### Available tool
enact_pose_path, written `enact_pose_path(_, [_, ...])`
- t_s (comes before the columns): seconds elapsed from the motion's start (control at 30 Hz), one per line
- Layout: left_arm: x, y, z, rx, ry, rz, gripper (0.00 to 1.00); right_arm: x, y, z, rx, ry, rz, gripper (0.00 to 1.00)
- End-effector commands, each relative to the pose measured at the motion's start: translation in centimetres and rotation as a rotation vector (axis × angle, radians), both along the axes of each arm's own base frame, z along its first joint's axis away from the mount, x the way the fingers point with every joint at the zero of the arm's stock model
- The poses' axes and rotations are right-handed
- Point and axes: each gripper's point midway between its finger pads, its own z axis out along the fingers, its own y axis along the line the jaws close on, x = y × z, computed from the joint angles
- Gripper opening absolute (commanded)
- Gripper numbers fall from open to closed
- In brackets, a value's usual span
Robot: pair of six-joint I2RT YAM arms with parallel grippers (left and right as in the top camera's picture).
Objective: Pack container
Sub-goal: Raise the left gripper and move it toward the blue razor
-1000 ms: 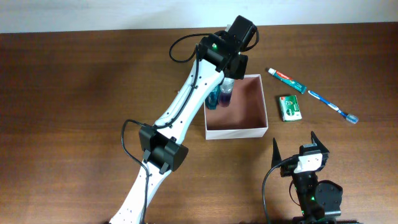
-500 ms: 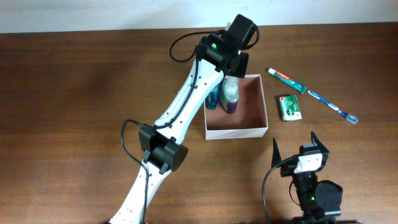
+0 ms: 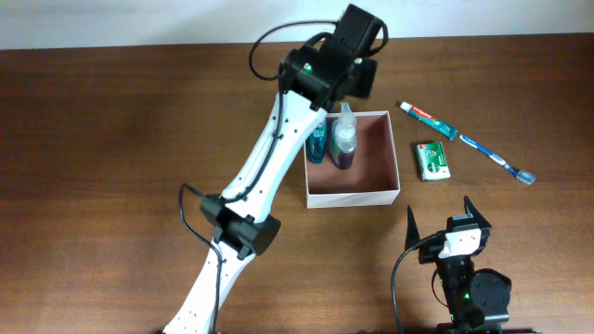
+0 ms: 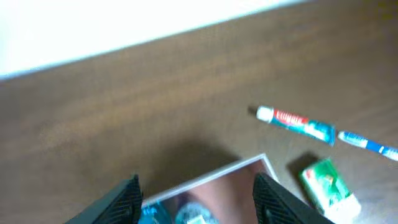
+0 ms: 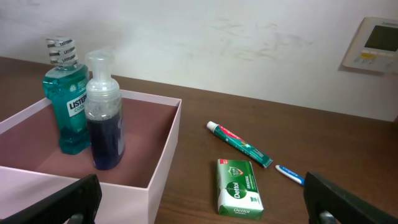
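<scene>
Two bottles stood upright in the container (image 3: 367,172), crowded into its 10 o'clock corner as seen from overhead: a teal mouthwash bottle (image 3: 316,145) and, touching or just beside it at its 3 o'clock, a clear pump bottle (image 3: 343,141) with dark purple liquid. The container itself sat on the brown table (image 3: 111,139) a little right of centre, the rest of its reddish-brown floor bare.

The left gripper (image 4: 196,180) hung above the box's 12 o'clock edge. Its wrist view showed the jaws spread with nothing between them and the bottle tops blurred far below. The right gripper (image 3: 441,215) was parked at the box's 5 o'clock, jaws fully apart and empty, facing the box.

Three items lay outside, all toward 3 o'clock of the box: a toothpaste tube (image 3: 429,120) at about 2 o'clock, a green packet (image 3: 432,160) nearest the box, and a toothbrush (image 3: 498,159) farthest out.

Judging by this layout, the placing of the pump bottle looked complete and the task stood near its midpoint. The next move probably called for one arm to fetch a loose item. The right arm seemed better placed, since all three lay on its side. The flat packet and thin tube would need a low, well-aligned pinch against the tabletop, then a drop into the box's open half without knocking the bottles.
</scene>
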Motion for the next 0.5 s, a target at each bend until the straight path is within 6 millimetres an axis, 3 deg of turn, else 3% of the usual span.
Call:
enact_pose_path(0.0, [0.5, 3.9, 5.9, 0.014, -0.135, 0.085, 0.62, 0.0, 0.1, -0.1, -0.001, 0.0, 0.0, 0.99])
enact_pose_path(0.13, [0.8, 9.6, 10.0, 0.067, -0.221, 0.236, 0.66, 0.0, 0.1, -0.2, -0.001, 0.001, 0.0, 0.99])
enact_pose_path(0.23, [0.4, 13.6, 11.7, 0.093, -0.228, 0.31, 0.67, 0.0, 0.1, -0.1, -0.001, 0.0, 0.0, 0.99])
enact_pose_path(0.37, [-0.8, 19.1, 11.0, 0.162, -0.14, 0.383, 0.76, 0.0, 0.1, -0.1, -0.001, 0.0, 0.0, 0.99])
enact_pose_path(0.47, [-1.5, 21.7, 9.6, 0.191, -0.058, 0.433, 0.84, 0.0, 0.1, -0.1, -0.001, 0.0, 0.0, 0.99])
